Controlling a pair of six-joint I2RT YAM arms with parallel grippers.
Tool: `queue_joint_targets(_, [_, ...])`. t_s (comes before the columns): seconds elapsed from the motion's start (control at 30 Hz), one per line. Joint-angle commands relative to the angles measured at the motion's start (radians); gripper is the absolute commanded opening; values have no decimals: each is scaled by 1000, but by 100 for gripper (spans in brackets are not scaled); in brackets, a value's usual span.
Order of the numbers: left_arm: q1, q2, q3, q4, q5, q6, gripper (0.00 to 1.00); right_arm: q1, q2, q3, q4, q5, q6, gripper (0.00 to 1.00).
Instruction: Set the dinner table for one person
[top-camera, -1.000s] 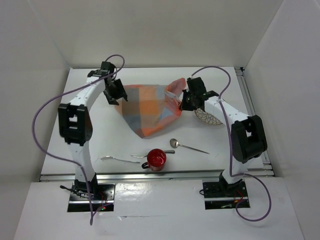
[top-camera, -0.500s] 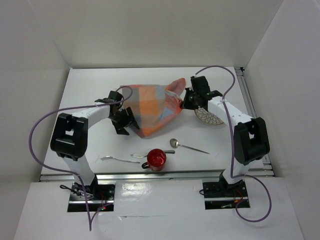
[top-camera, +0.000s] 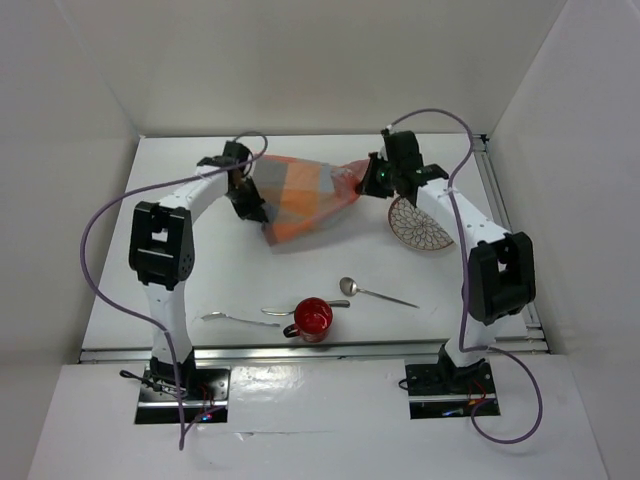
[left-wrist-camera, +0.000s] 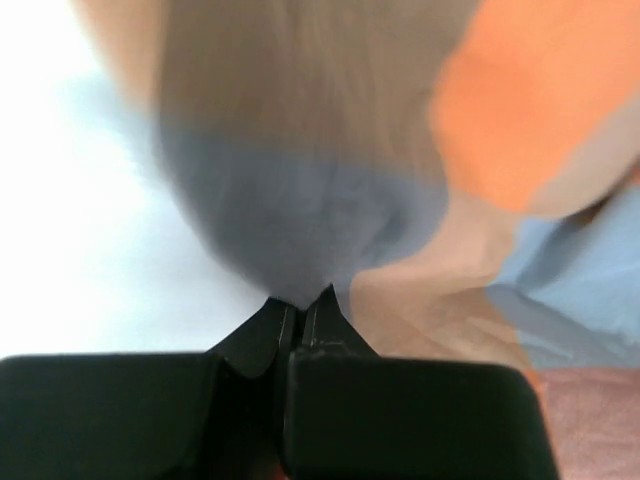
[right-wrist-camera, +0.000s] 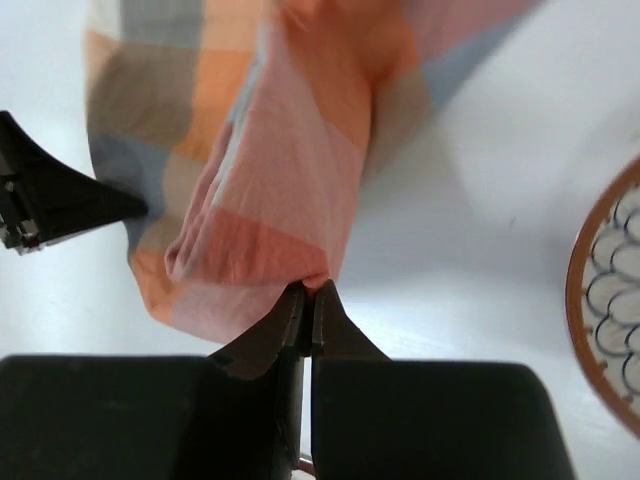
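Note:
An orange-and-blue-grey checked cloth (top-camera: 300, 195) hangs bunched between my two grippers over the back of the white dinner table (top-camera: 200, 270). My left gripper (top-camera: 250, 196) is shut on the cloth's left corner; in the left wrist view its tips (left-wrist-camera: 303, 298) pinch the blurred blue-grey fabric (left-wrist-camera: 300, 200). My right gripper (top-camera: 372, 180) is shut on the right corner, and its tips (right-wrist-camera: 310, 290) nip a pink-orange fold (right-wrist-camera: 280, 200). A round patterned plate (top-camera: 420, 222) lies just right of the cloth, its rim (right-wrist-camera: 605, 300) showing in the right wrist view.
A red cup (top-camera: 313, 318) stands near the front edge. A spoon (top-camera: 375, 292) lies to its right, and two more pieces of cutlery (top-camera: 235, 318) (top-camera: 290, 311) to its left. A metal rail (top-camera: 505, 230) runs along the table's right side. White walls enclose the table.
My left gripper swung from the cloth's near-left edge toward the back and shut on the cloth. The cloth has been pulled up and narrowed between both grippers, and my right arm's move has uncovered more of the plate.

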Motion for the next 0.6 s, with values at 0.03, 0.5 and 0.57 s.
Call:
queue_joint_targets(0.03, [68,23,410,-160,-82,157,0,-42,88,267,69,-40,-31,0])
queue_joint_targets(0.5, [132,-118,489,-344,-152,337,81,-20,-217,-196,295,-131,18,8])
queue_joint_targets(0.57, [143,-118,423,-374,-227,326,95,30,-250,-344,267,-108,35,40])
